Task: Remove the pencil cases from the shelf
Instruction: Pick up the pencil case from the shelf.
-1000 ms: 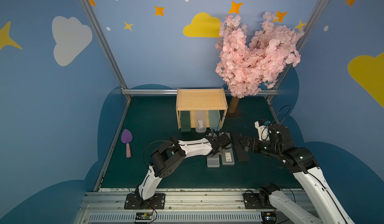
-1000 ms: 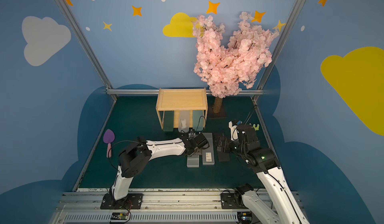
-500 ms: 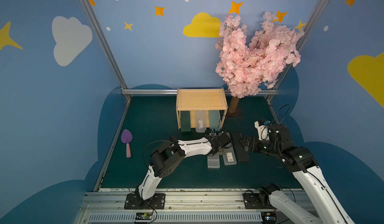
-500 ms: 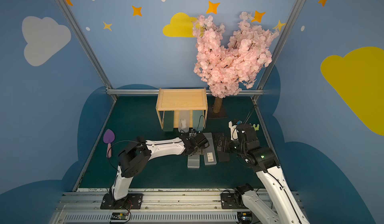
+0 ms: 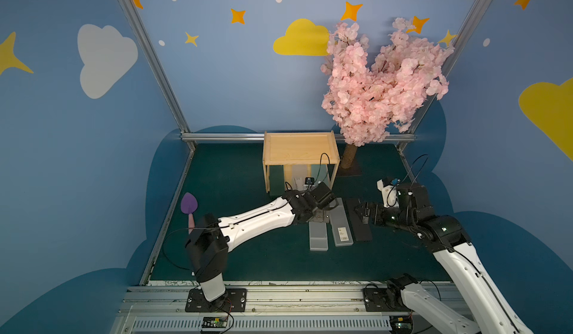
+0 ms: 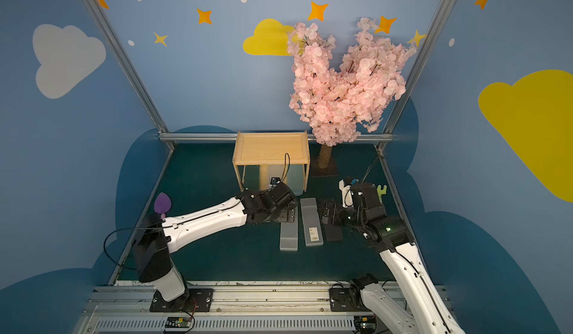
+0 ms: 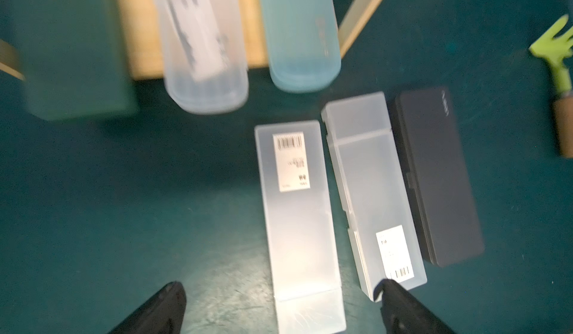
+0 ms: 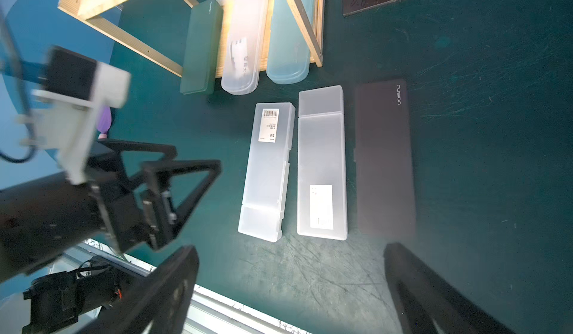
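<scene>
One bench (image 5: pixel 248 255), dark green mat, scuffed, closed in by blue walls (image 5: pixel 217 84) painted with clouds and stars. Metal frame posts (image 5: pixel 148 53) stand at the rear corners. Purple trowel (image 5: pixel 189 205) near the left edge. Pink blossom tree (image 5: pixel 378 84) at the rear right corner. Green rake (image 6: pixel 381 190) by the right edge.

One shelf (image 5: pixel 299 148), pale wood, at the middle of the rear edge. The lower tier carries three cases side by side, long axes front to rear, front ends jutting past the tier:
- dark green case (image 8: pixel 201 47)
- clear round-ended case (image 8: pixel 245 41)
- light blue case (image 8: pixel 288 47)

Three more lie flat on the bench just in front of the shelf, parallel and close together, long axes front to rear:
- first frosted case (image 8: pixel 266 174), barcode sticker at its rear end
- second frosted case (image 8: pixel 321 162), sticker at its front end
- black case (image 8: pixel 384 162), lettering at its rear end

Left hand (image 7: pixel 279 289): fingers spread wide, gripping nothing, raised near the first frosted case.
Right hand (image 8: pixel 290 248): likewise wide, gripping nothing, raised near the black case.
</scene>
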`<move>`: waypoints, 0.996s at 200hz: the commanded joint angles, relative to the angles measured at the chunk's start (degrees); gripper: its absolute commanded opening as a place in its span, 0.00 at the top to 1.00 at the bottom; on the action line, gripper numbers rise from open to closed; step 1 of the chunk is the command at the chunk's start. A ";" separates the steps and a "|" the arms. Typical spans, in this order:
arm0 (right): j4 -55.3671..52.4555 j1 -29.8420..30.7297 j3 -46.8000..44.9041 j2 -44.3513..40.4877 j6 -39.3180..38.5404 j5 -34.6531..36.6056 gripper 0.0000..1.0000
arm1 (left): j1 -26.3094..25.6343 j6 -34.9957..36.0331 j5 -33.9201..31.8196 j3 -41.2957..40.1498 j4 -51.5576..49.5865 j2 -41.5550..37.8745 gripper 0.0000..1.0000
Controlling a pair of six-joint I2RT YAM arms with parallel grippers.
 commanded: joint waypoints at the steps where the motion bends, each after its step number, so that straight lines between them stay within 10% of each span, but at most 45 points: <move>1: 2.85 -0.08 1.21 0.78 1.21 -1.74 0.02 | 5.04 5.89 -6.54 -2.26 -5.02 0.45 0.00; 77: 5.03 0.71 2.32 5.28 1.85 -1.11 0.02 | 21.61 14.59 -1.19 -11.39 10.61 3.42 0.00; 199: 6.27 2.18 3.90 10.06 2.03 0.49 0.02 | 25.68 16.18 5.23 -4.90 14.05 11.61 0.00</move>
